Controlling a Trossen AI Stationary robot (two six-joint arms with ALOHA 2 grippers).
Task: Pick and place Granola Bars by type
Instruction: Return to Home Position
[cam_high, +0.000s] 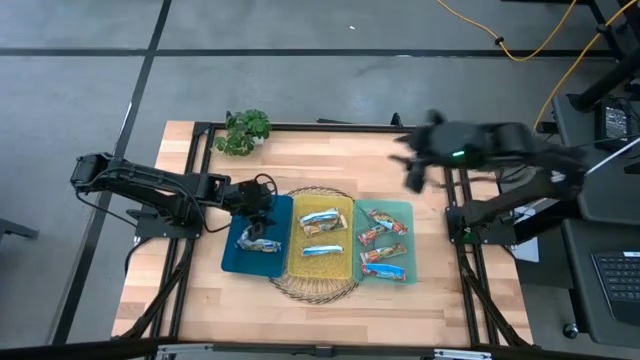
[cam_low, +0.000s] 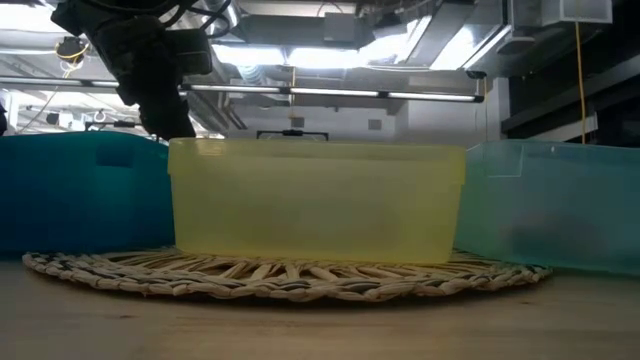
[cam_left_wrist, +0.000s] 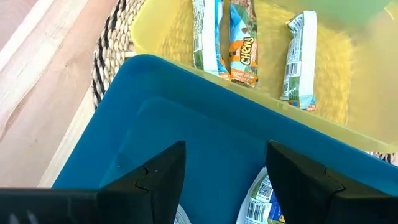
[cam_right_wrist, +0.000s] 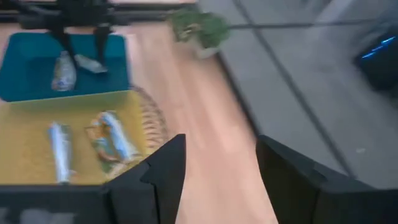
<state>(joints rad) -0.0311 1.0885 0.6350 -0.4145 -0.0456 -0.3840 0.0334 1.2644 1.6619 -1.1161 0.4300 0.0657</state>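
Note:
Three bins stand side by side on a wicker mat (cam_high: 318, 290): a blue bin (cam_high: 232, 252), a yellow bin (cam_high: 322, 265) and a pale green bin (cam_high: 405, 212). Silvery-dark bars (cam_high: 258, 240) lie in the blue bin, blue-white bars (cam_high: 320, 218) in the yellow bin and red-orange bars (cam_high: 384, 238) in the green bin. My left gripper (cam_high: 262, 205) is open and empty over the blue bin's far part (cam_left_wrist: 186, 124), above a silvery bar (cam_left_wrist: 258, 202). My right gripper (cam_high: 412, 178) is open and empty, raised over the table's far right part.
A small green plant (cam_high: 243, 130) stands at the table's far left edge. Bare wood lies near the front edge (cam_high: 320, 325) and to the right of the green bin. In the low view the left arm (cam_low: 150, 70) hangs above the blue bin (cam_low: 80, 195).

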